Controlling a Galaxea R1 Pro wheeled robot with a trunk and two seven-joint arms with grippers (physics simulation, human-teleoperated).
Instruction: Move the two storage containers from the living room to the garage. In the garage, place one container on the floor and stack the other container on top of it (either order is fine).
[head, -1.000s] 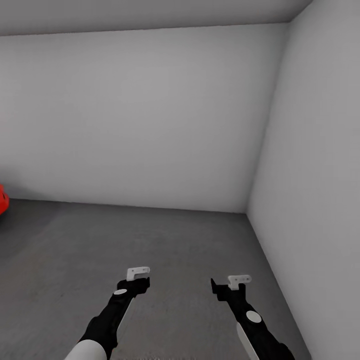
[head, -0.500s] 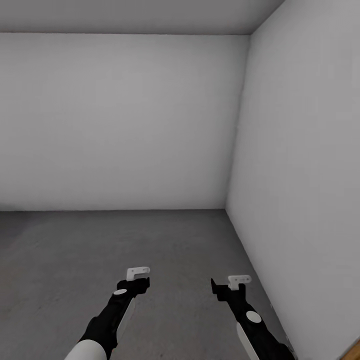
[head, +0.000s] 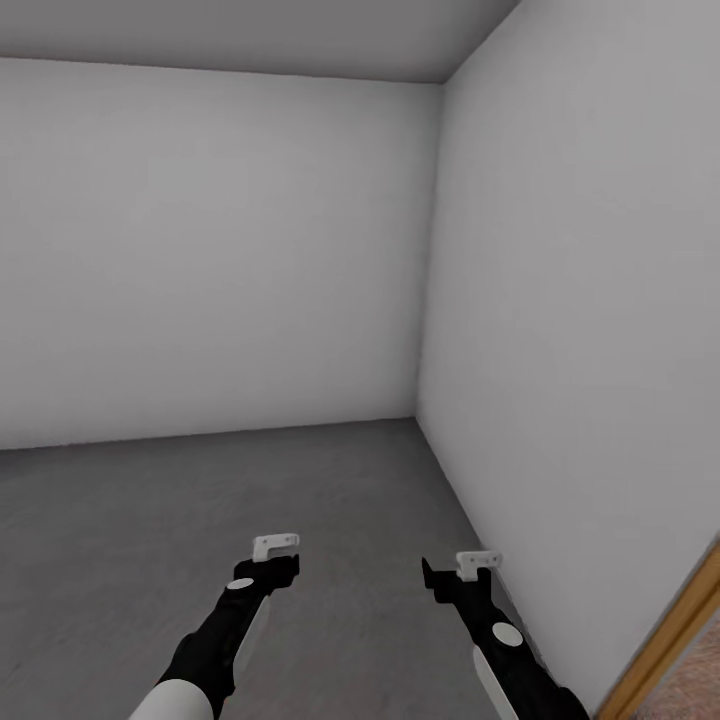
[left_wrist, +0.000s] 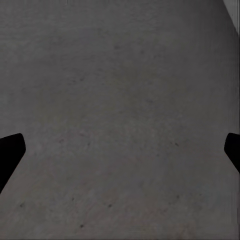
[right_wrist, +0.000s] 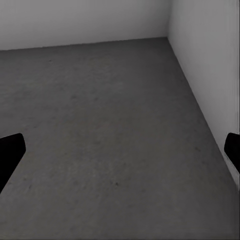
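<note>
View has swung right; door frame (head: 668, 640) appeared.

Both black arms reach forward and down, side by side and well apart. The left gripper (head: 275, 548) and the right gripper (head: 478, 563) each hang empty, fingers (left_wrist: 10, 152) spread wide at the edges of the wrist views.

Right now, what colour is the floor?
Dark grey, speckled concrete floor; the left wrist view shows it best.
</note>
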